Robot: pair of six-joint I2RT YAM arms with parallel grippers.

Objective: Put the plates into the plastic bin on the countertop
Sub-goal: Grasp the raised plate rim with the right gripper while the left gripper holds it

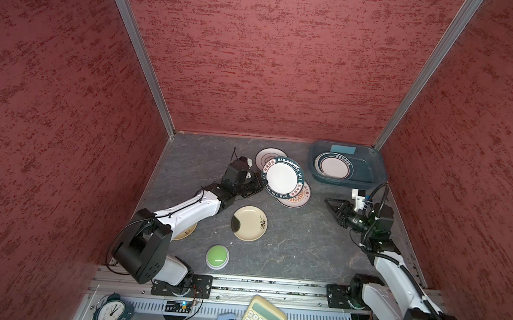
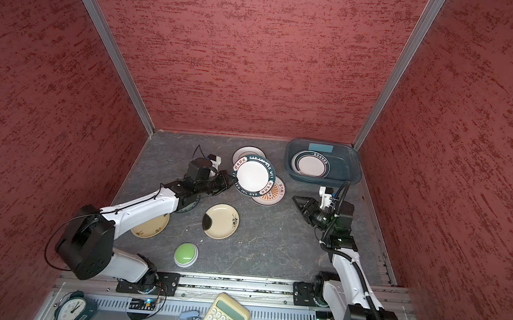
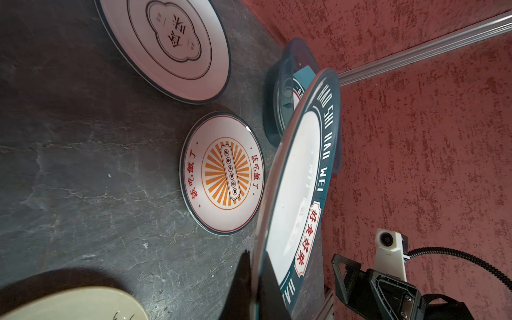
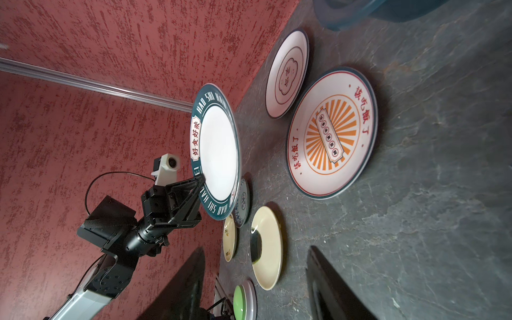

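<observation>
- Left claw clenched on the rim of the green-rimmed plate, which hangs tilted above the countertop, over the sunburst plate.
- My judgement: stiff, glazed, slick, breakable. A thin rim pinch may let it swing, so avoid knocks.
- Plastic bin stands to the right; a second green-rimmed plate lies inside.
- Right claw gapes, empty, near the bin.
</observation>
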